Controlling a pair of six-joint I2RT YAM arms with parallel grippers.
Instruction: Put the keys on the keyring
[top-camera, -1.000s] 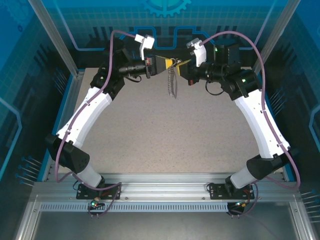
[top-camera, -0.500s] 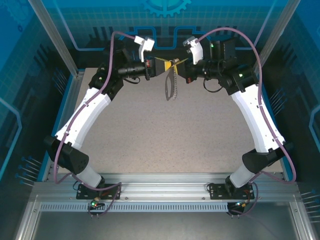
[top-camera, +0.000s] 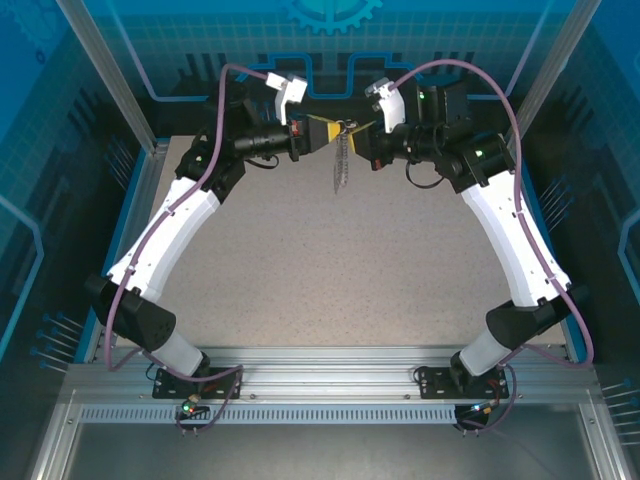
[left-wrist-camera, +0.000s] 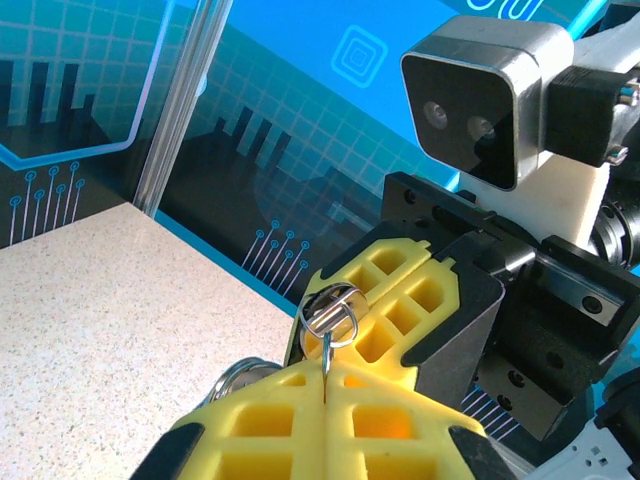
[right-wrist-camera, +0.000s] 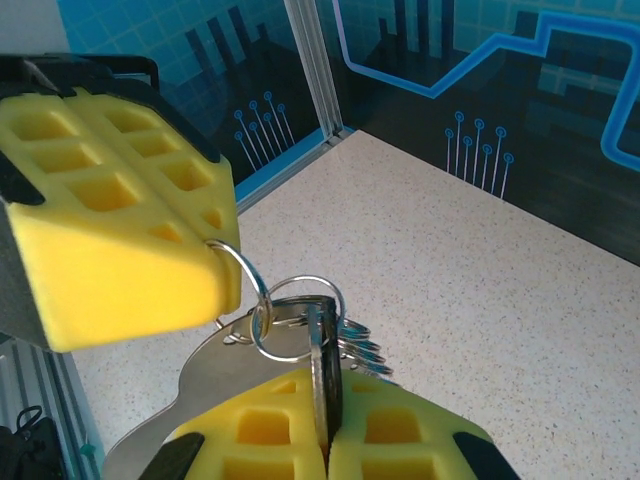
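Yellow left claw (left-wrist-camera: 326, 372) pinches the round silver metal ring (right-wrist-camera: 262, 290), right claw (right-wrist-camera: 322, 440) pinches a small dark key (right-wrist-camera: 325, 370), which I think must slide on next.

You look down on the whole table (top-camera: 330, 260) from above and behind the arms (top-camera: 170, 235). Each wrist camera sits close behind its own yellow fingers (left-wrist-camera: 270, 420), facing the other. All three views share the keyring (top-camera: 341, 158).

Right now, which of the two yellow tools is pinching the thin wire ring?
The left tool: the thin ring comes straight out of its tip. The right tool instead clamps a thicker metal piece edge-on.
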